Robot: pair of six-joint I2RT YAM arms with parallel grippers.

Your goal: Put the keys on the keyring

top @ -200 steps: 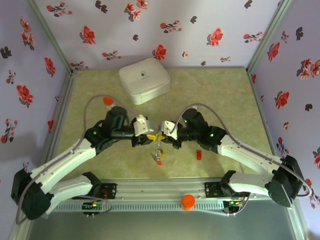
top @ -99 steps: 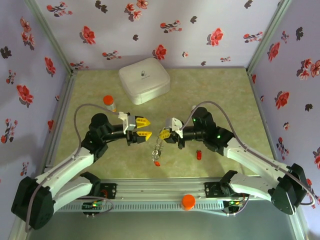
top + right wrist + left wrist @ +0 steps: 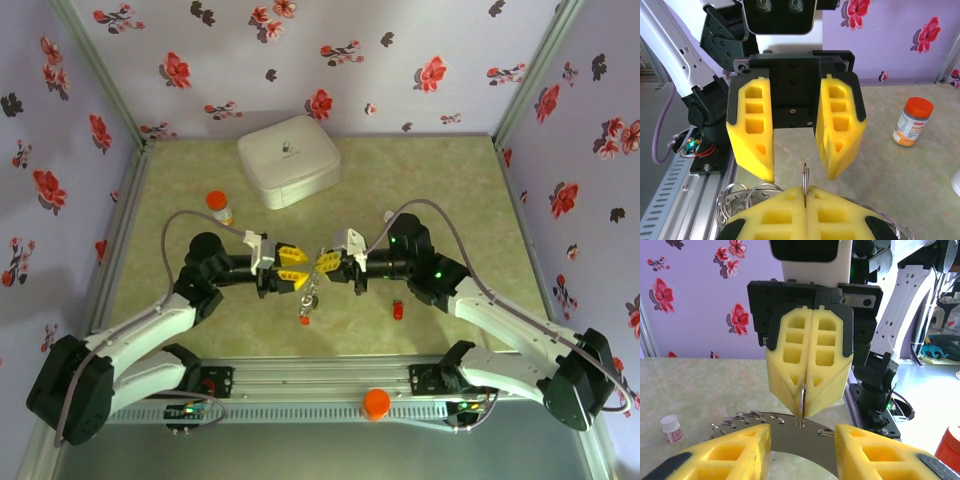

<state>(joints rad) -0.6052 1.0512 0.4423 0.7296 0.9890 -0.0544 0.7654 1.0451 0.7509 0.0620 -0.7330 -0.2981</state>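
So, right gripper [image 3: 328,262] sits over the middle of the table [image 3: 450,190], yellow pads pressed together on the thin wire of the keyring [image 3: 801,399]. In the right wrist view the wire stands upright out of the seam between the pads. Left gripper [image 3: 291,265] faces it tip to tip, just beside it, with fingers [image 3: 735,452] partly open and holding nothing. The ring wire lies in the gap between them, held by the right one.

The keys [image 3: 309,300] dangle in a small bunch from the ring, below the two grippers toward the near edge, a red head lowest. Whether that head touches the table I cannot tell. A loose red key [image 3: 399,310] lies on the table toward the near edge, just beside the right arm. Small wire loops [image 3: 747,195] bunch beside the right pads.

White rounded case [image 3: 288,160] sits at the far edge, left of centre. Orange-capped pill bottle [image 3: 218,207] stands upright toward the left edge, behind the left arm.
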